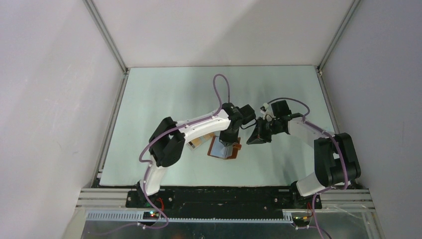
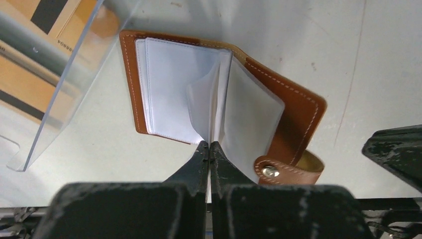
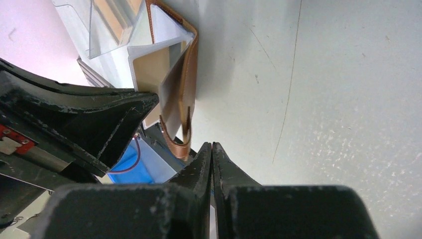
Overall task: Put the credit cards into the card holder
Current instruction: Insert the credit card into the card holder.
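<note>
Your left gripper (image 2: 209, 149) sat shut at the open card holder (image 2: 293, 99), its floppy pockets fanned just past the tips. Your right gripper (image 3: 212, 149) was shut too, apparently empty. The credit cards (image 2: 22, 79), thin, stiff and slick, lay up-left of the left jaws; edges looked the best hold.

The pale table (image 1: 164, 99) carries the open card holder (image 2: 214, 104) beside a clear plastic box (image 2: 52, 94).

card holder (image 2: 293, 107): smooth brown leather, shiny metal snap (image 2: 269, 172)
sleeves (image 2: 174, 89) ahead of fingers (image 2: 191, 172): glossy pale plastic
fingers: matt black, scuffed
tabletop (image 2: 368, 64): matt, scratched
</note>
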Controlling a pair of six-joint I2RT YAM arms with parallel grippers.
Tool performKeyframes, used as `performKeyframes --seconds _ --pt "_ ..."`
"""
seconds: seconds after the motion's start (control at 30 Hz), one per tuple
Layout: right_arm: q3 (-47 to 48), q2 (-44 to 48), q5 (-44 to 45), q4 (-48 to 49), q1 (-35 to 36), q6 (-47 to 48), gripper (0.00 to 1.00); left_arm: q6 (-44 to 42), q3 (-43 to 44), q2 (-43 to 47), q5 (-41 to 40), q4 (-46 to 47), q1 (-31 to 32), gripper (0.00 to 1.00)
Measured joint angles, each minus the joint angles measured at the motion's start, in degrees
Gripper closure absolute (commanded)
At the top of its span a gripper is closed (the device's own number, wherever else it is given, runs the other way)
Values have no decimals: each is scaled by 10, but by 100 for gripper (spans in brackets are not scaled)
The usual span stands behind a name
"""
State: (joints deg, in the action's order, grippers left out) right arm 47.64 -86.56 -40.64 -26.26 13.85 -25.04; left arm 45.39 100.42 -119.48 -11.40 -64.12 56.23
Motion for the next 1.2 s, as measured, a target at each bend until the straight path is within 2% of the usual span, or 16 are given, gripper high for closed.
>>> performKeyframes --seconds 0.23,0.6,0.63,0.87,1.0,1.2 --pt "-4 3 -2 4 -3 0 95 1 19 -10 -36 -65 16 100" --pt "-30 9 -2 8 -19 0 95 7 108 -80 -82 -153 44 100" --pt "-33 10 -2 9 -21 0 95 8 113 -86 -83 -158 47 98" --pt "-46 16 -2 10 -23 0 95 14 191 -148 -87 -191 71 72" --pt "-47 17 -2 10 -23 0 95 17 212 -155 -73 -194 78 66" --pt "-47 17 -2 10 -24 0 95 17 219 -155 -55 -188 81 64"
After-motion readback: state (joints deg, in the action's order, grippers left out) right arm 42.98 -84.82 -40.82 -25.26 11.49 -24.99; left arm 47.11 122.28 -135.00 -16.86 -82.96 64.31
